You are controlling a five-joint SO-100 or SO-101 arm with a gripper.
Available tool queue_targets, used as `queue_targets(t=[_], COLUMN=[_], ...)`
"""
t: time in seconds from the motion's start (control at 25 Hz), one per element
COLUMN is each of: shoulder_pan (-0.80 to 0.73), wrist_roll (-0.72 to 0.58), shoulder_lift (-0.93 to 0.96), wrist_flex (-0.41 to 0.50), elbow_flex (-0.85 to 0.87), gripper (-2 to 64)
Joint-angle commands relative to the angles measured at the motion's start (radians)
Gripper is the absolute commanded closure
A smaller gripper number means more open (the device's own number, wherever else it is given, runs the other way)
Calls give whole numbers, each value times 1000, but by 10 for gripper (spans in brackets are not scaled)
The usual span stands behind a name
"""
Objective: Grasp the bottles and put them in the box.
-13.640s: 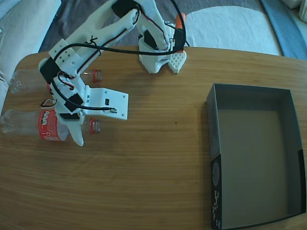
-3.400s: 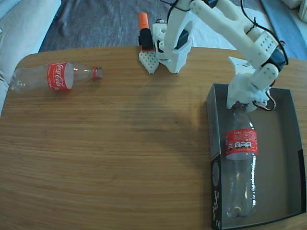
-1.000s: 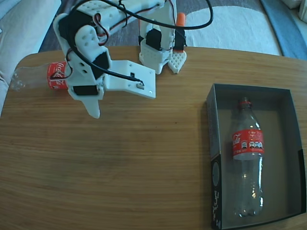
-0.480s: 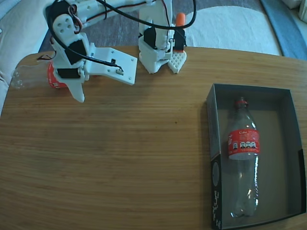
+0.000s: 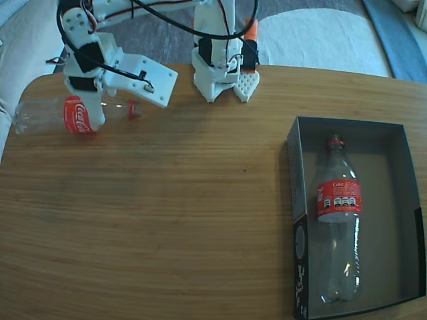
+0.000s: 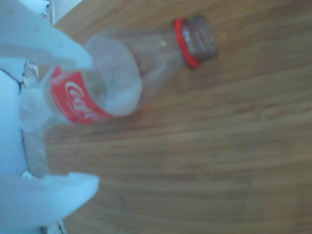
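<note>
One clear bottle [image 5: 47, 115] with a red label lies on the wooden table at the far left, its red-ringed neck [image 5: 133, 109] pointing right. My white gripper [image 5: 87, 112] hangs over its label. In the wrist view the gripper [image 6: 92, 122] is open. The upper finger [image 6: 48, 44] lies over the bottle [image 6: 141, 73] by its label, and the lower finger [image 6: 48, 195] stands well clear on the other side. A second bottle [image 5: 339, 200] lies lengthwise inside the box [image 5: 297, 173] at the right, cap toward the far wall.
The arm's white base [image 5: 217, 77] with an orange part [image 5: 250, 30] stands at the table's back edge, and black cables loop above it. The rounded table corner [image 5: 30, 87] is close to the left bottle. Bare wood [image 5: 200, 200] spans the middle.
The gripper swung left and toward the back of the table, and rose over the left bottle's label. The bottle in the box shifted slightly and now lies still.
</note>
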Motion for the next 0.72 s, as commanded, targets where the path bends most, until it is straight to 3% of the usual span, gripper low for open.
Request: queue_targets(t=[0.0, 0.52, 0.68], shoulder_pan=[46, 123, 124], wrist_roll=[-26, -218, -268], shoulder_lift=[41, 41, 46], wrist_flex=[67, 67, 67], elbow_flex=[-6, -5, 40], gripper=[375, 362, 280])
